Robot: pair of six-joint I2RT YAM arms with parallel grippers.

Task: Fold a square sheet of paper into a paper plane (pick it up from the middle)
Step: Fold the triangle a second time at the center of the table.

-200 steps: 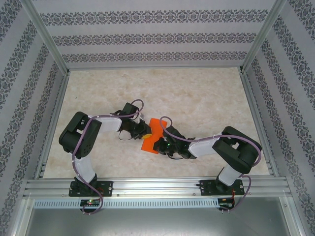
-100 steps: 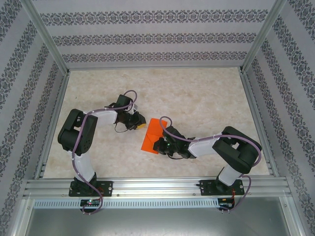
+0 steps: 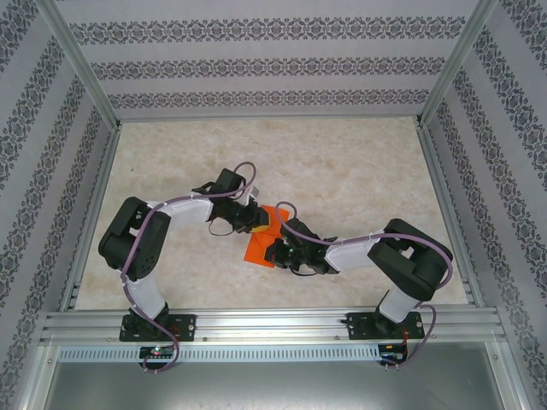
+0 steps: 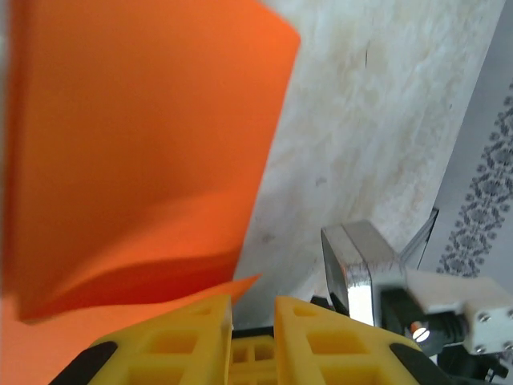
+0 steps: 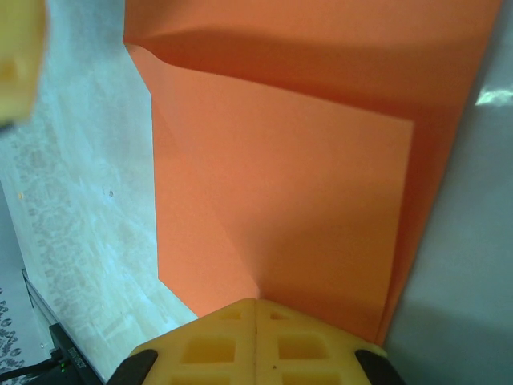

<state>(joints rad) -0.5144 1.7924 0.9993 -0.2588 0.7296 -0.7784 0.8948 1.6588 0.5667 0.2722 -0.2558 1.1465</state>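
Observation:
The square sheet of paper (image 3: pixel 257 248) is bright orange and partly folded, lying mid-table between the two arms. In the left wrist view a flap of it (image 4: pixel 136 136) stands up from the table, curved. My left gripper (image 3: pixel 254 220) is at the sheet's far edge, jaws a narrow gap apart (image 4: pixel 252 301), with a paper corner beside the left finger and bare table showing in the gap. My right gripper (image 3: pixel 275 253) is at the near right edge, shut (image 5: pixel 256 301) on the sheet (image 5: pixel 304 176), and a crease runs out from its tips.
The marble-patterned table (image 3: pixel 342 171) is boxed in by aluminium rails (image 3: pixel 94 213) and patterned walls. The left arm's metal wrist part (image 4: pixel 361 265) sits close to my left fingers. A blurred yellow left finger (image 5: pixel 16 56) shows at the corner of the right wrist view.
The left gripper pulled back to the left off the paper, then came back right onto the sheet's far edge. The right arm has stayed put.

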